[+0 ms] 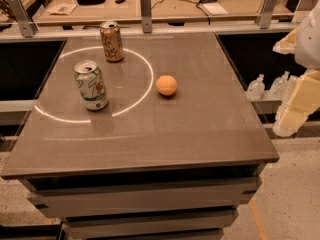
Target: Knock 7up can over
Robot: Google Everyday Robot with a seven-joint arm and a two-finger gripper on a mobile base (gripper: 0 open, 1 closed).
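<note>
1. 7up can (91,85): stands upright on the worktop (200,134), close to the left edge and roughly midway between the front and far edges. It sits inside a pale ring of light (151,79) on the surface.
2. Brown-gold can (111,41): upright near the far edge, left of centre, behind the 7up can and apart from it.
3. Orange ball (166,85): rests near the centre of the worktop, just outside the ring, well apart from both cans.
4. My gripper (299,101): the pale shape beyond the right edge appears to be it, off the worktop and well apart from the 7up can. It is open.
</note>
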